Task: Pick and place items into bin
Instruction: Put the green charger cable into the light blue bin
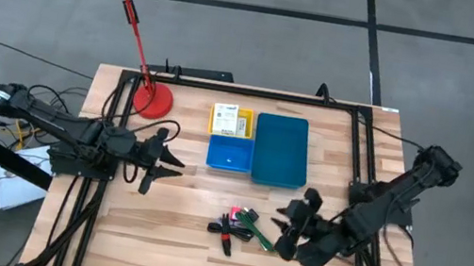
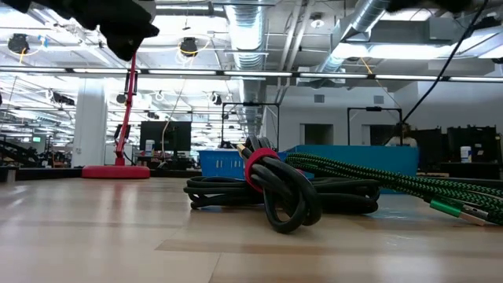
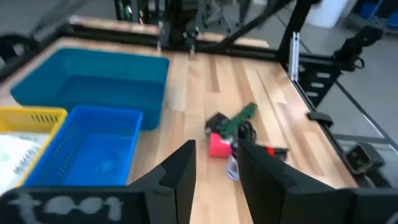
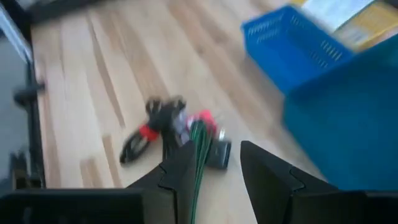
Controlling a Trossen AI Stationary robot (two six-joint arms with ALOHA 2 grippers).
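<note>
Between both arms' parted fingers (image 4: pixel 180 171) lie the items (image 1: pixel 240 224).

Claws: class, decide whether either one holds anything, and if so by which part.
Nothing is held. The left claw is open and empty above the table; the right claw is open, with the green cord running between its fingers, ungripped.

On the counter (image 1: pixel 163 236) my left fingers (image 1: pixel 167 164) hover left of the bin (image 1: pixel 281 150), with two small baskets on its left side, one holding a flat box (image 1: pixel 232 120), while the cords (image 1: pixel 239 226) lie in front of it, just left of my right fingers (image 1: pixel 290 229).
</note>
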